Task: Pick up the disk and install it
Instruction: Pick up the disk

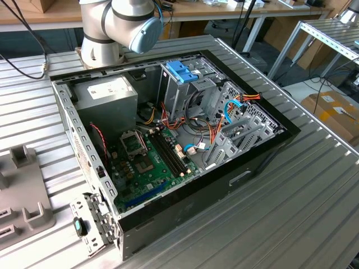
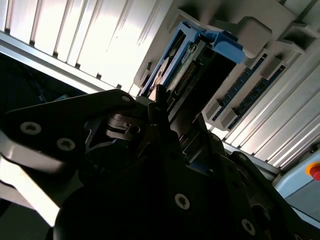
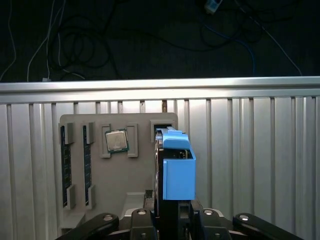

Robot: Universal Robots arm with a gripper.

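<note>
The disk [image 3: 178,172] is held on edge in my gripper above a grey fixture [image 3: 140,185], its blue plastic rail facing the first wrist camera. My gripper [image 3: 173,220] reaches around it from below in that picture and looks shut on its flat sides. In the second wrist view the disk [image 2: 192,60] shows its metal side and blue rail, held clear of the fixture's grey posts [image 2: 260,30], with my dark gripper [image 2: 175,115] right at it. In the exterior view the open computer case [image 1: 263,151] lies on the slatted table.
The fixture holds a square processor chip [image 3: 116,141] and memory sticks [image 3: 63,165]. Inside the case are a metal drive cage with a blue latch [image 1: 182,72], a grey power-supply box [image 1: 106,92], a green mainboard [image 1: 148,162] and loose cables [image 1: 213,131]. The arm's base [image 1: 106,28] stands behind the case.
</note>
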